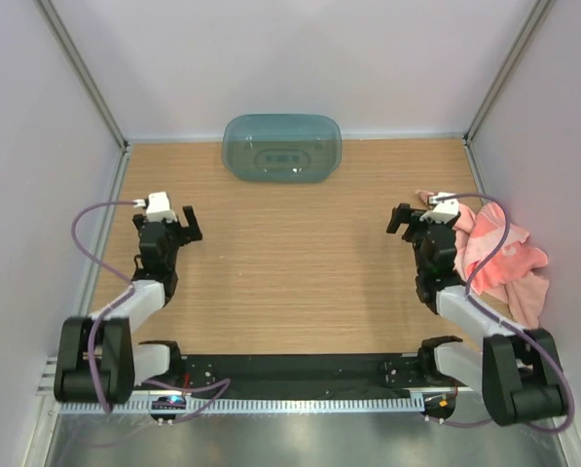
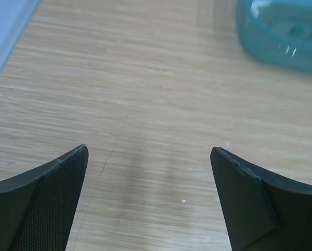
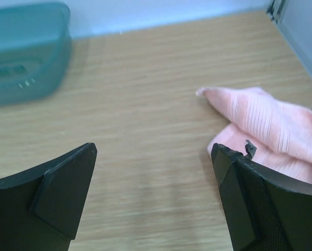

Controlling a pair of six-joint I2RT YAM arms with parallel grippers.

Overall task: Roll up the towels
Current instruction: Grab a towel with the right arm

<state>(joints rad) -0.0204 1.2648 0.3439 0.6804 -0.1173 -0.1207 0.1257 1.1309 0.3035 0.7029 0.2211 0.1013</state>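
Find the towels (image 1: 499,258) as one pink crumpled heap at the right side of the worktop (image 1: 290,272), close against the side wall and just beside the right hand (image 1: 407,219); cannot tell how many pieces are in the heap, prob. more than one by the two shades. Note the right hand spread wide and holding nothing, with a pointed corner of cloth a bit ahead and to the right of its fingers in the wrist view. Note also the left hand (image 1: 178,224) spread wide and empty, above bare wood on the opposite side, well apart from the cloth. Ignore for now the teal bin (image 1: 281,148) at the back centre. Judge the task as not begun: nothing flat, nothing rolled. For the step in hand, i.e. fetching one piece, aim for that free corner and not the middle of the heap, so as to lift a single layer. Come down low, close on the edge only, then drag toward the centre, away from the wall, where both arms reach. Bring the left hand across to catch a 2nd corner and pull flat before any rolling. Watch the purple cable (image 1: 490,253) looping above the heap, as cloth could snag on it.
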